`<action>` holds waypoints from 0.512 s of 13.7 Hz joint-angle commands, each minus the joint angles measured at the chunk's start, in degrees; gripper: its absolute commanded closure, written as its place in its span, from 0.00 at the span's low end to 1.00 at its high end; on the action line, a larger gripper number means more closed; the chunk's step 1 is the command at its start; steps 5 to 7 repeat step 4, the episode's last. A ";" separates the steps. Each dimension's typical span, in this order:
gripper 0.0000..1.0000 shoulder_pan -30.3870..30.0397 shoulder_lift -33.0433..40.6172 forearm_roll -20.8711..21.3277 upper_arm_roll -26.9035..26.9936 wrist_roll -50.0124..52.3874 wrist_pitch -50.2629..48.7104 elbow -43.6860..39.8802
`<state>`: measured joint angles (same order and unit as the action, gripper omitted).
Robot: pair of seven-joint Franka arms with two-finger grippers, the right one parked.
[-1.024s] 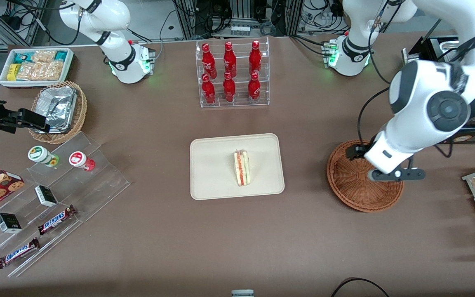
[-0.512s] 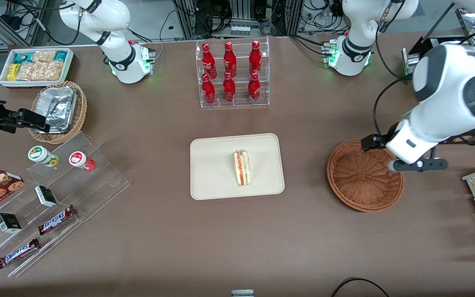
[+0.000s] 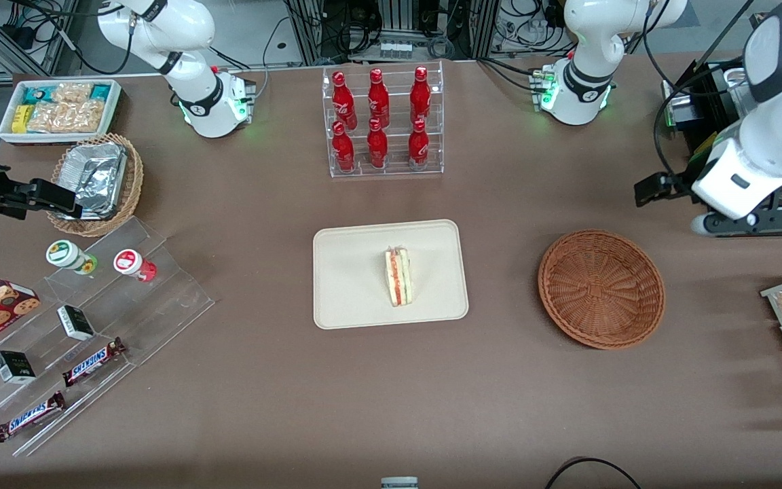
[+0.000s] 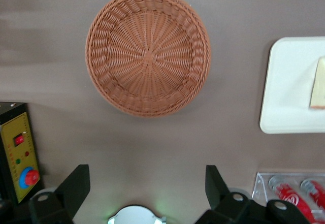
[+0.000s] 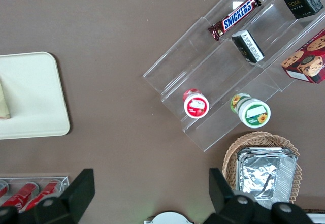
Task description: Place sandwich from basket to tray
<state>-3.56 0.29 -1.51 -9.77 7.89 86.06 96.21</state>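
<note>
Wrapped sandwich [image 3: 398,276] lies mid-tray [image 3: 350,299], slightly toward working arm's end, clear of every rim. Wicker basket [image 3: 601,288] holds nothing, sits well apart from tray, bare tabletop between. Gripper [image 4: 147,186] hangs high near table's working-arm end, farther from front camera than basket, fingers spread, holding nothing.

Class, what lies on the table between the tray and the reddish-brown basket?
Nothing: bare brown table separates the tray from the basket, shown in the front view.
</note>
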 commanded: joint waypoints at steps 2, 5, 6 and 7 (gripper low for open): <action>0.00 -2.06 3.40 0.19 -0.78 -2.44 -4.05 -0.14; 0.00 -2.41 4.01 0.19 -0.69 -2.44 -5.55 -1.02; 0.00 -2.41 4.01 0.19 -0.69 -2.44 -5.55 -1.02; 0.00 -2.41 4.01 0.19 -0.69 -2.44 -5.55 -1.02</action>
